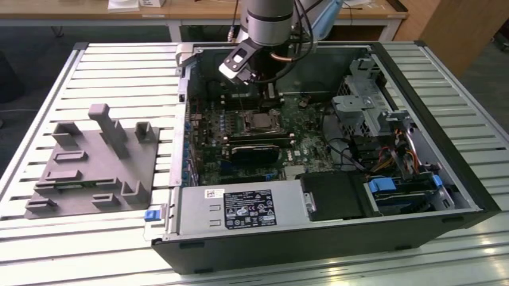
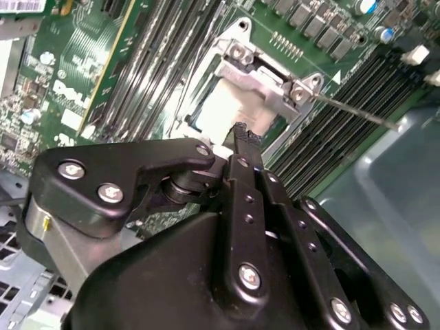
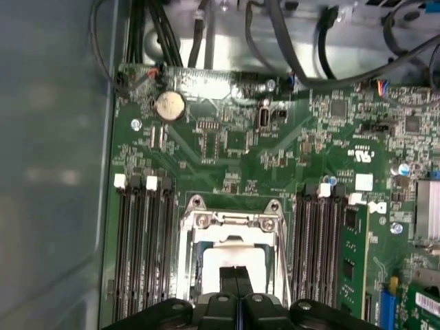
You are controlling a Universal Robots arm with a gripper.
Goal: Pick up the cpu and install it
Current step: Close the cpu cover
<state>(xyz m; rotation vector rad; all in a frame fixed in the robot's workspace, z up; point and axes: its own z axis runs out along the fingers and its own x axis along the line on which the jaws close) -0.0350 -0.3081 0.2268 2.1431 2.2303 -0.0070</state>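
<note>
Claw (image 3: 236,273), pressed closed, partly hides the cpu (image 3: 210,267).

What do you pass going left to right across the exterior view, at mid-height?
Grey plastic fixture → cpu → metal drive cage → black case wall.

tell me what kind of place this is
Probably a robotics lab or workshop: an open computer case sits on a slatted metal table under a robot arm, with a grey fixture beside it.
</note>
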